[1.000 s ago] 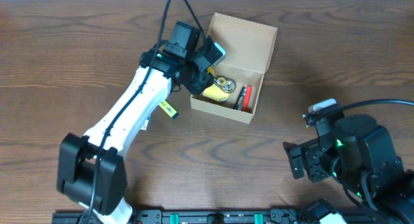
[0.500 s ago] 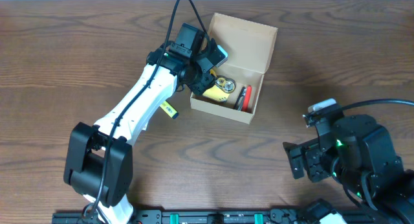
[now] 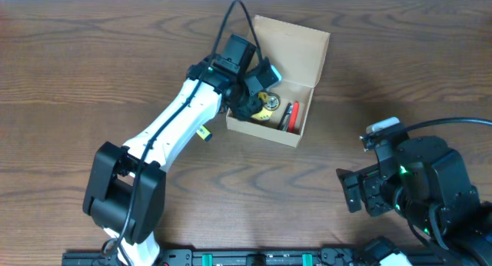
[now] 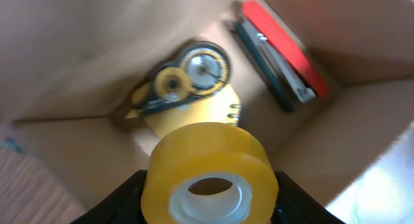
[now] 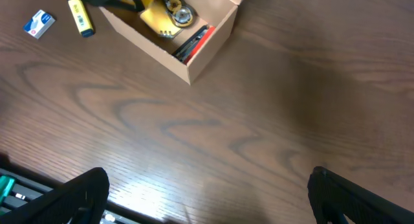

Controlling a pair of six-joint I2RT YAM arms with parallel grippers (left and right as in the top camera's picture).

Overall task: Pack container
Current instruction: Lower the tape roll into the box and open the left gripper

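Note:
The container [image 3: 296, 47], a tan cardboard box with its flap lid open at the back, stands at the table's middle back. My left gripper [image 3: 257, 93] hovers over the box's left half, shut on a yellow tape roll [image 4: 210, 175] held between its black fingers [image 4: 123, 201]. Below the roll, on the box floor [image 4: 84, 49], lie a yellow correction-tape dispenser [image 4: 187, 78] and a red and black stapler [image 4: 278, 56]. My right gripper [image 5: 207, 191] stands open with nothing in it, high over bare wood at the front right, far from the box [image 5: 149, 52].
A yellow highlighter [image 5: 81, 17] and a small blue and white packet [image 5: 39, 23] lie on the table left of the box. In the overhead view the left arm [image 3: 177, 124] covers most of them.
My left arm has swung right with the tape roll, from the box's left edge to over its inside. The right arm has not moved.

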